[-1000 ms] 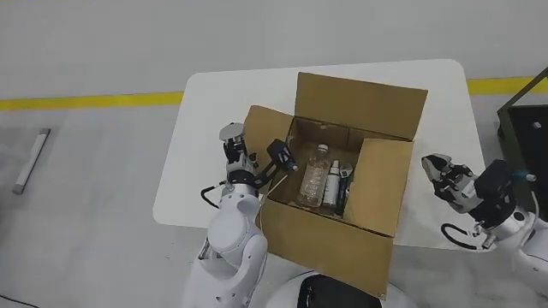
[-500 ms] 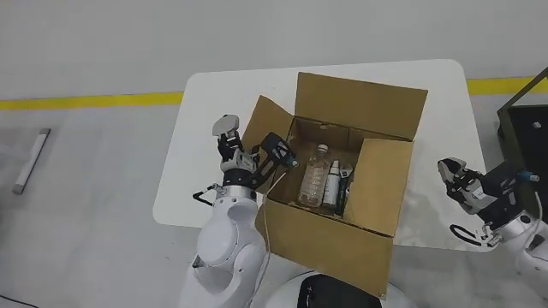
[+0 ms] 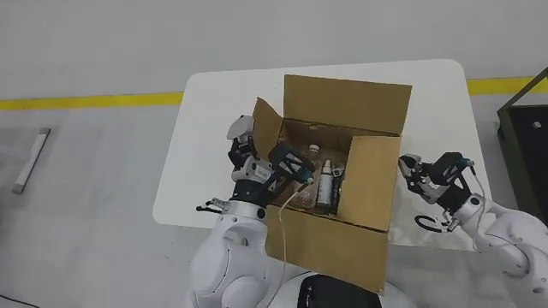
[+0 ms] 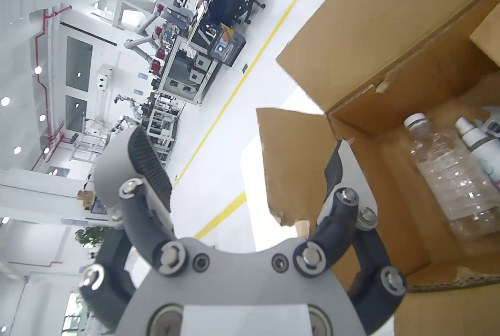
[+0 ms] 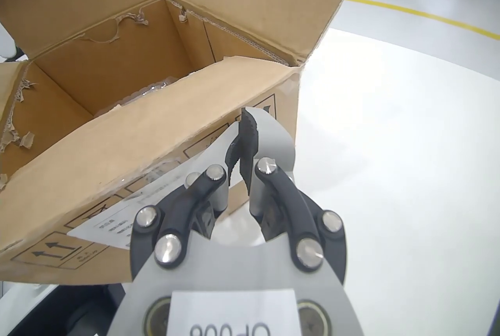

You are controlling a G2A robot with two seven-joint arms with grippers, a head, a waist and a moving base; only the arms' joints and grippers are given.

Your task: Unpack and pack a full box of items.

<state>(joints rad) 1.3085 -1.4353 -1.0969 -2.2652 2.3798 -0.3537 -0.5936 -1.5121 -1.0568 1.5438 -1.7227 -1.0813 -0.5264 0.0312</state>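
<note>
left gripper (image 4: 234, 158), spread apart astride the flap (image 4: 289, 166) of the box (image 4: 390, 21), is nearer the clear bottle (image 4: 445, 177) lying flat inside, cap pointing away; right gripper (image 5: 244, 146), pinched together, sits outside the box's opposite side.

One box (image 3: 347, 103), one table (image 3: 214, 137). Inside the box: one clear bottle (image 4: 449, 177), one white bottle (image 4: 478, 146), a third item (image 4: 492, 123), partly hidden.

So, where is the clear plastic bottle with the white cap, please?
In the top view the clear bottle lies inside the brown cardboard box, on the left gripper's side, beside a white bottle.
</note>
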